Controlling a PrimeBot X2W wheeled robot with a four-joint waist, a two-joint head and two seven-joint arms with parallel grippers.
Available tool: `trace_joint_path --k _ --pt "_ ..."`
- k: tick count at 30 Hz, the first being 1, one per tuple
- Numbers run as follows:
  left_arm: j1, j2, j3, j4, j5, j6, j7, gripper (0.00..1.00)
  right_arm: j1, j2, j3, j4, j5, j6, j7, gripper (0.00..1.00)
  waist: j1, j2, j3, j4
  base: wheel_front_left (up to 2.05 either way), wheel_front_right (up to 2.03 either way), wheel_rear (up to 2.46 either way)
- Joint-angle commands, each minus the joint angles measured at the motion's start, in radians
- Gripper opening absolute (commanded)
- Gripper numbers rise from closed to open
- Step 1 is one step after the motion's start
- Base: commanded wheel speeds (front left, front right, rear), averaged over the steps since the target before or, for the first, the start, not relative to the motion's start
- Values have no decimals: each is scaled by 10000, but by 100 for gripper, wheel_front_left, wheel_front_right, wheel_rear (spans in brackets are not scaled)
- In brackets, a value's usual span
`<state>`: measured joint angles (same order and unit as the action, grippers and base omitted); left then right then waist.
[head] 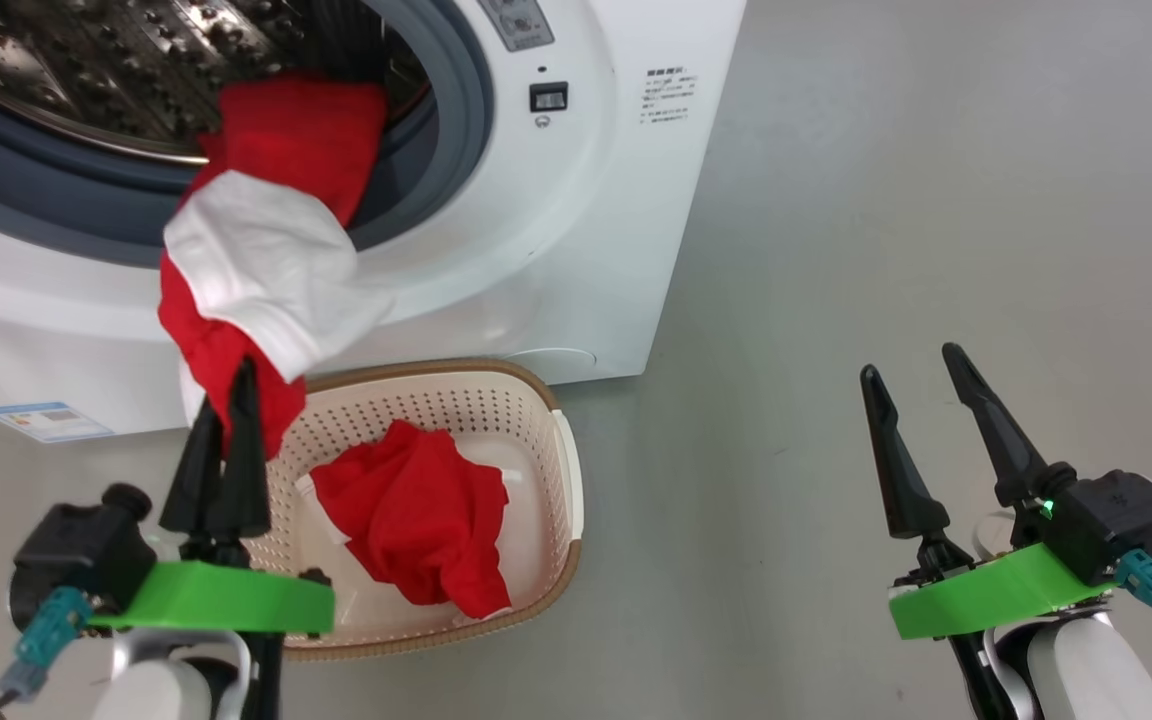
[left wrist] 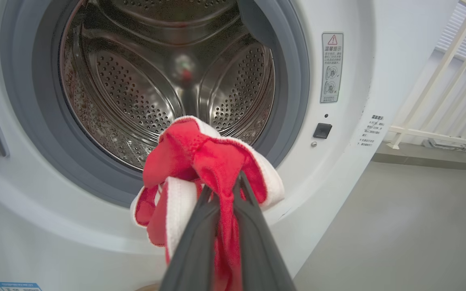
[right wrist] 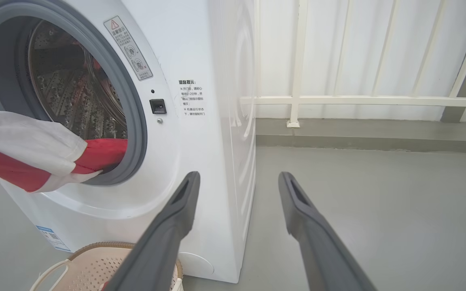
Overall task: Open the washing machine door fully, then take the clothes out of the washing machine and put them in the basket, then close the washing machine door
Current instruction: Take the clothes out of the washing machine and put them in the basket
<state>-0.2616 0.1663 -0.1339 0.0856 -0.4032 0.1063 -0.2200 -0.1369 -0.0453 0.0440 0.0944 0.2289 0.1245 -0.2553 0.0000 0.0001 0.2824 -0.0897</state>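
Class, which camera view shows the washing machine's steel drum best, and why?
The left wrist view: it looks straight into the drum, back wall included. The head view catches part of it, the red garment hanging out; the right wrist view gives an oblique slice.

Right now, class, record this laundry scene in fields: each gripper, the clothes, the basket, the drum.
Left gripper: shut on the red-and-white garment
Right gripper: open, empty, over bare floor
Red-and-white garment: tail end draped over the washing machine's grey ring
Basket: one red garment inside
Drum: no other clothes seen
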Motion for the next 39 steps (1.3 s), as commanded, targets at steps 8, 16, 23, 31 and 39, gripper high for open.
trace_joint_path --k 8,16,23,31,39 --pt "678 -27 -18 -1512 8 251 344 0 171 -49 153 -297 10 62 -65 100 0 -1 -214 164 0 0 0" --pt "1105 -113 -226 -1556 -146 342 745 0 127 -49 207 -386 17 62 -65 100 0 -1 16 111 0 0 0" --pt "388 -254 -393 491 -456 -119 575 0 -42 -49 238 -393 15 62 -65 100 0 -1 457 -25 0 0 0" --pt "-1151 -399 -608 3586 -557 -719 199 0 -251 -49 361 -334 39 62 -65 100 0 -1 929 -255 0 0 0" --pt "-2234 -478 -691 6058 -592 -1102 -79 0 -394 -49 418 -323 93 62 -65 100 0 -1 1328 -513 0 0 0"
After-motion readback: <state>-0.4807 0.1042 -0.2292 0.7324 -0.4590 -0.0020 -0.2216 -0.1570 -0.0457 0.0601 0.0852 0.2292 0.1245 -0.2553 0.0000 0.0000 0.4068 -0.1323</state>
